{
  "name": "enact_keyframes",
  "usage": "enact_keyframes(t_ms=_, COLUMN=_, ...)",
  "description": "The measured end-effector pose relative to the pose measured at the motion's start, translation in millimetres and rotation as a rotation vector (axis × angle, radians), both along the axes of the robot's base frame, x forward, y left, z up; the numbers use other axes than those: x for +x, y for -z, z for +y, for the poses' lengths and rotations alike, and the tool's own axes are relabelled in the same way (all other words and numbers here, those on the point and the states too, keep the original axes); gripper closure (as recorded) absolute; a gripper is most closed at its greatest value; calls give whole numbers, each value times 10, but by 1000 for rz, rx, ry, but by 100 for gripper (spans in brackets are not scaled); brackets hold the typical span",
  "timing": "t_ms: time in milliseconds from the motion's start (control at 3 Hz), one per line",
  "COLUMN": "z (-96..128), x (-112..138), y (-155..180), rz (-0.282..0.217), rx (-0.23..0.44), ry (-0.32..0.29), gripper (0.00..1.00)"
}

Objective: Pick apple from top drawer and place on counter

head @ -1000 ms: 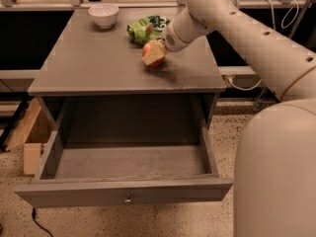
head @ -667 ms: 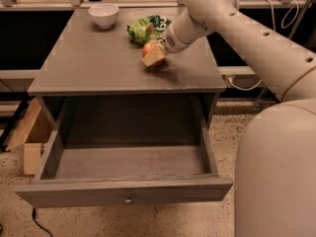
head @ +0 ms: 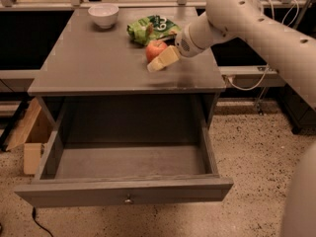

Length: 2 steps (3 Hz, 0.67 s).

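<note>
The apple (head: pixel 155 47), red with a yellowish patch, is on the counter (head: pixel 94 63) at its back right, just in front of a green snack bag. My gripper (head: pixel 157 59) reaches in from the right and sits right at the apple, its cream tip covering the apple's lower front side. The top drawer (head: pixel 123 191) is pulled fully open below the counter. It is empty inside, with a small round knob on its front panel.
A white bowl (head: pixel 103 15) stands at the counter's back left. The green snack bag (head: pixel 152 28) lies behind the apple. A cardboard box (head: pixel 27 137) stands on the floor left of the cabinet. My arm (head: pixel 256 19) spans the right side.
The gripper has shifted slightly at the apple, and more of the apple's red side shows now. The apple stays at about the same spot on the counter.
</note>
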<state>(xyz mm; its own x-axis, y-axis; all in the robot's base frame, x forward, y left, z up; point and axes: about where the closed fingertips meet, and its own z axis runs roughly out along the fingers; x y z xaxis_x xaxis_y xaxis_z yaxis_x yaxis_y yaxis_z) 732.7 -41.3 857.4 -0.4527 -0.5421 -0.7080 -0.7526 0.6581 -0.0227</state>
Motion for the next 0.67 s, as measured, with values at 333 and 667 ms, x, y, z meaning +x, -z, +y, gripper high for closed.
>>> enact_keyframes(t_ms=333, z=-229, x=-218, y=-138, rz=-50, rx=20, ry=30, gripper=0)
enact_keyframes(t_ms=667, z=-452, x=-516, y=-273, rz=-118, rx=50, ry=43, gripper=0)
